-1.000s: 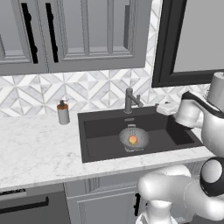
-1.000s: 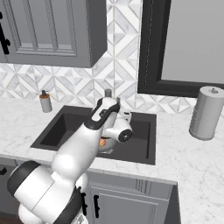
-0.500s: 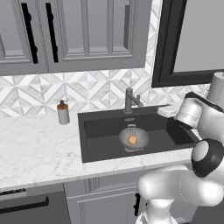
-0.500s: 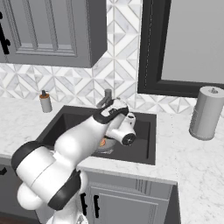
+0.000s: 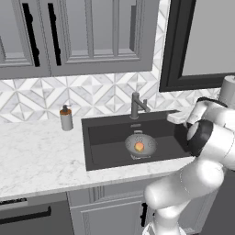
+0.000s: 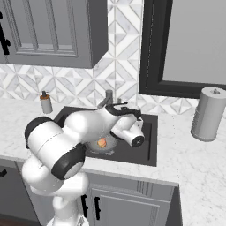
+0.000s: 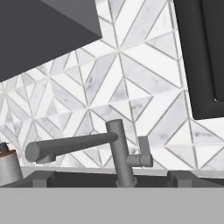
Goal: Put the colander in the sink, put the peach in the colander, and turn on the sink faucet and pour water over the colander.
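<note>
Over the sink's right side we've got the gripper (image 6: 125, 107) released, holding nothing, lined up on the faucet
Near first: colander (image 5: 140, 144) sits on the floor of the sink (image 5: 103, 137) with the peach (image 5: 139, 146) inside it, so both placements look done; behind it the sink faucet (image 7: 120, 151) stands at the back rim, spout swung out over the basin toward the colander, no water running; side lever (image 7: 144, 152) faces us, we judge it's the next target; soap bottle (image 5: 66, 118) sits well off left on the counter (image 5: 36, 156)
</note>
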